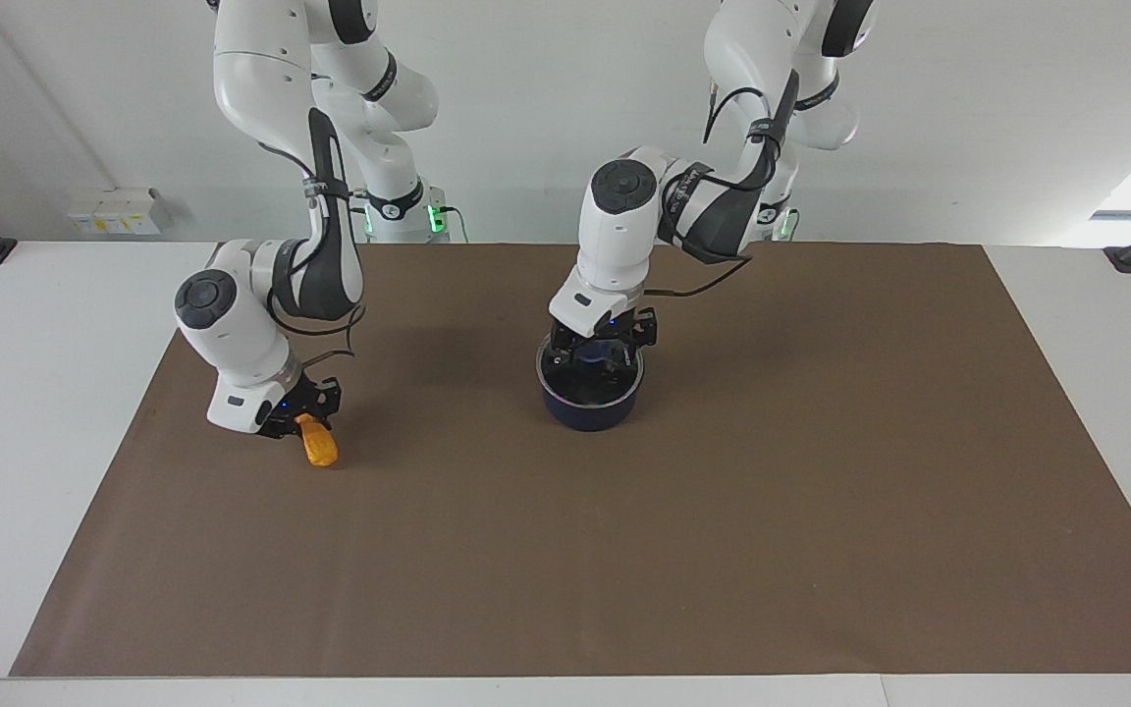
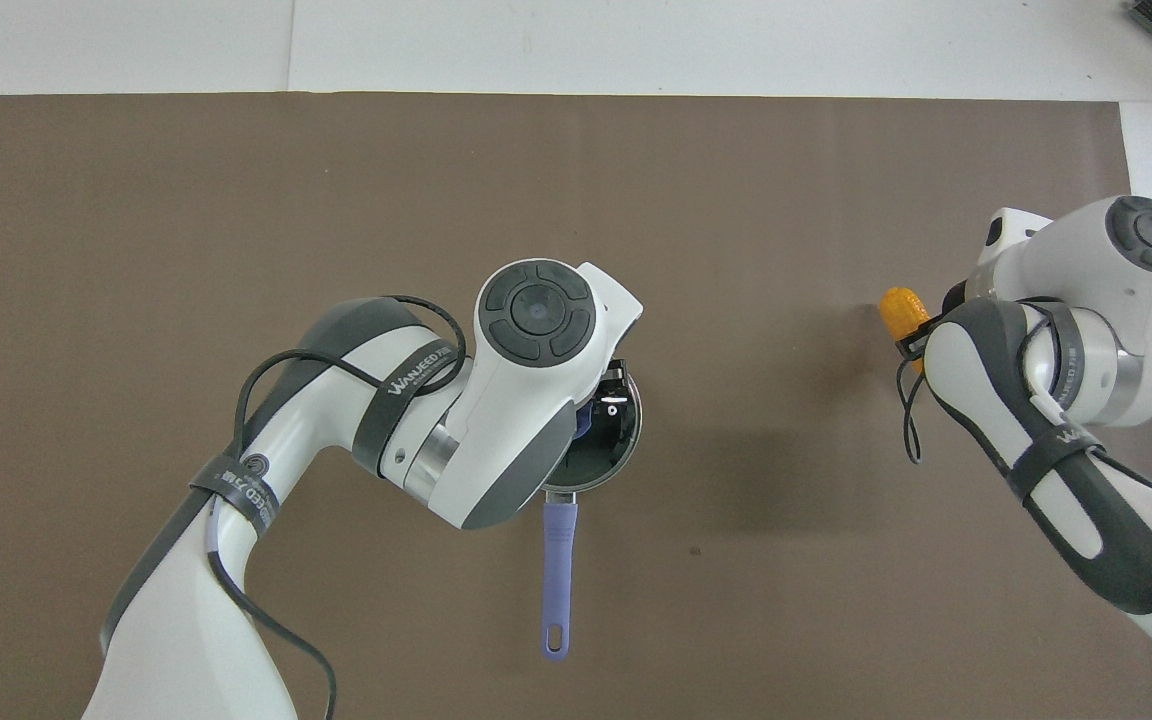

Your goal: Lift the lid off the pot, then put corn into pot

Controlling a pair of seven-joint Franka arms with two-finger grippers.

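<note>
Presently, your right gripper (image 1: 302, 424) is clenched around the middle of the corn (image 1: 317, 447), toward the right arm's end of the table. Your left gripper (image 1: 597, 350), fingers spread, sits over the lid (image 1: 590, 375), which is on the pot (image 1: 590, 405). Glass lid: likely fragile and slick; take its centre knob only. The corn looks light and firm.

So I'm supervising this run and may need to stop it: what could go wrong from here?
The right gripper pinches the orange-yellow corn cob near its middle, but it may pivot or slip out when lifted. The left gripper is open over the blue-knobbed glass lid, which covers the dark navy saucepan; an off-centre grab could drag the pot or drop the lid.
</note>
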